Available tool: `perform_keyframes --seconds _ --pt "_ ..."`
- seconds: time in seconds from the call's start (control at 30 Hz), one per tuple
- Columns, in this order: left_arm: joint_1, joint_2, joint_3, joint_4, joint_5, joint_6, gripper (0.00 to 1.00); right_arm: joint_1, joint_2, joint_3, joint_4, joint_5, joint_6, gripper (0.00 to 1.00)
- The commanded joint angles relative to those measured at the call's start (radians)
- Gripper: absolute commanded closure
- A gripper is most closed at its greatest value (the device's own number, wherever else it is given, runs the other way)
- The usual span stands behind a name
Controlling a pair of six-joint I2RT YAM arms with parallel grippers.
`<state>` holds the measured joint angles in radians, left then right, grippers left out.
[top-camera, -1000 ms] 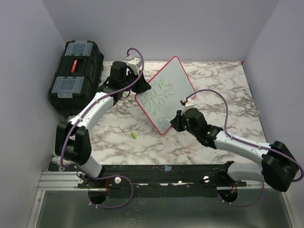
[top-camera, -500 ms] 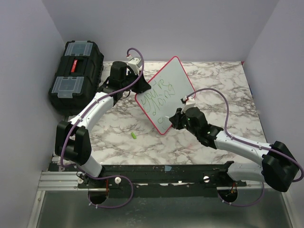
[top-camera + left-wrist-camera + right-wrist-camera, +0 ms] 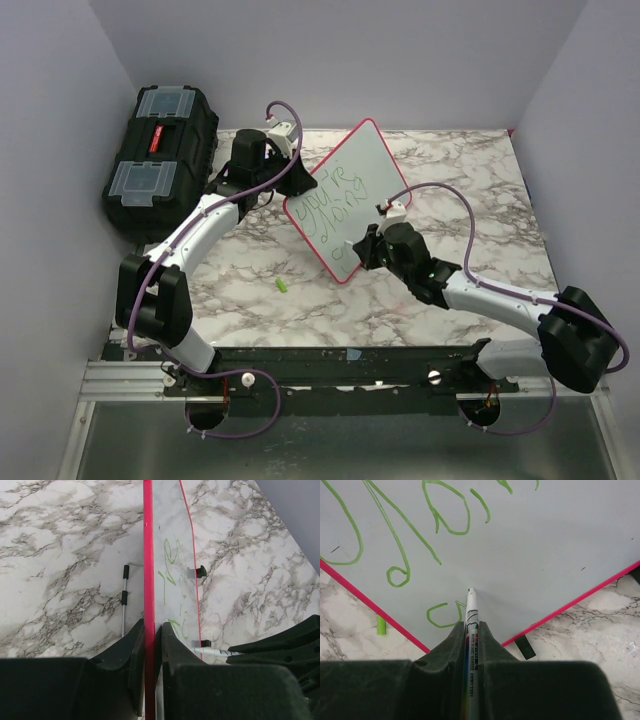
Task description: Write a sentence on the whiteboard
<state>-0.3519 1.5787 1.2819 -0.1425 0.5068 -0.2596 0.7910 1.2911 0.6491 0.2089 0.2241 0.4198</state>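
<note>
The whiteboard (image 3: 355, 170) with its red-pink frame stands tilted on the marble table. My left gripper (image 3: 298, 184) is shut on the board's left edge (image 3: 148, 580), one finger on each side of the frame. The sentence (image 3: 337, 205) is green handwriting in two full lines, plus a short start of a third line (image 3: 442, 615) near the lower corner. My right gripper (image 3: 471, 626) is shut on a white whiteboard marker (image 3: 471, 615). The marker's tip touches the board (image 3: 545, 540) just right of those last strokes.
A black toolbox (image 3: 160, 150) with clear lid compartments sits at the back left. A green marker cap (image 3: 283, 285) lies on the table in front of the board. A thin metal prop leg (image 3: 123, 600) lies behind the board. Purple walls close three sides.
My right gripper with the marker has shifted slightly left along the board's lower corner. The left arm and board have not moved.
</note>
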Motion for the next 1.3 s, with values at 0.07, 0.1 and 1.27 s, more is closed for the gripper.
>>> perform_keyframes --seconds 0.07,0.1,1.27 --pt "-0.025 0.033 -0.050 -0.108 0.029 0.089 1.00 0.002 0.007 -0.051 0.025 0.014 0.026 0.99" --pt "-0.025 0.033 -0.051 -0.108 0.029 0.089 1.00 0.003 0.005 -0.059 0.026 0.012 0.032 0.99" --pt "-0.025 0.035 -0.053 -0.104 0.035 0.086 1.00 0.003 0.010 -0.015 0.004 -0.002 0.033 0.99"
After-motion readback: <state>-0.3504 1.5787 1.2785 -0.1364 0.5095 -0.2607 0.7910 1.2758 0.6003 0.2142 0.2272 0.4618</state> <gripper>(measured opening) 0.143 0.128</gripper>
